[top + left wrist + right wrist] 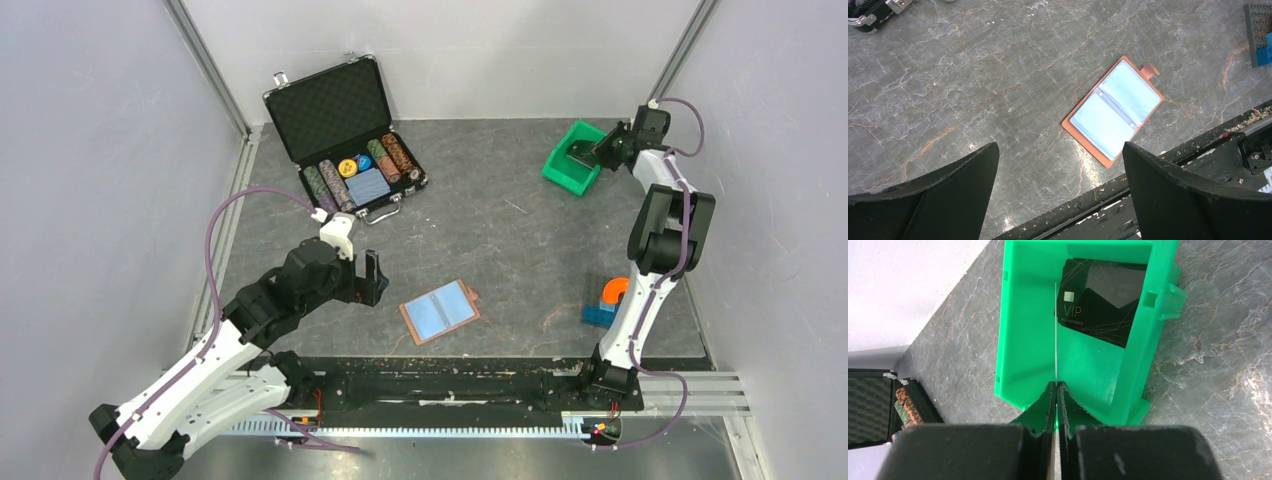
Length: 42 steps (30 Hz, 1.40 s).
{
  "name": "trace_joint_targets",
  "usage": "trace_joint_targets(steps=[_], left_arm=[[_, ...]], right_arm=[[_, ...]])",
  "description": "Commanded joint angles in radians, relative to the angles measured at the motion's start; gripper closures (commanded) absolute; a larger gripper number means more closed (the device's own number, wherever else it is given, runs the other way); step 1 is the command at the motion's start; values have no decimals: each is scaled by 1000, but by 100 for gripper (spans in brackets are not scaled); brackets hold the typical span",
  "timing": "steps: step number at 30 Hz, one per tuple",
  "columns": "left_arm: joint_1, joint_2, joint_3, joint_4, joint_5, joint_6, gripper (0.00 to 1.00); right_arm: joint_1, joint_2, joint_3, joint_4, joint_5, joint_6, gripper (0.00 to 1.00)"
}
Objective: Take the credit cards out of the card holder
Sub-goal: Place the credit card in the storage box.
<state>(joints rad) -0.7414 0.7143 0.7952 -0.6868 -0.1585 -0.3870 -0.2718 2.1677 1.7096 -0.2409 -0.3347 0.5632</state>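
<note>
I see the flat brown bifold card holder lying open, pale blue lining up. The left gripper gapes empty; the right gripper pinches an edge-on card above the green plastic bin.

Top external: high behind arm bases, looking down on whole grey marbled tabletop. Left wrist: tilted down at open brown bifold card holder, light blue lining; top view shares it. Right wrist: close over green plastic bin, likewise shared.
</note>
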Motion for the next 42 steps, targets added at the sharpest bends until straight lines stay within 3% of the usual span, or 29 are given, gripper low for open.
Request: trace_joint_targets(steps=[1,31,34,42], left_arm=[[-1,-4,-1,9,-32,50,0],[-1,23,-1,23,-33,47,0],[-1,19,-2,23,-37,47,0],[-1,20,-2,23,-36,45,0]], right_arm=[[-3,26,71,53,13,25,100],[-15,104,95,110,59,98,100],[-18,103,93,108,61,104,93],[-33,73,96,107,68,120,86]])
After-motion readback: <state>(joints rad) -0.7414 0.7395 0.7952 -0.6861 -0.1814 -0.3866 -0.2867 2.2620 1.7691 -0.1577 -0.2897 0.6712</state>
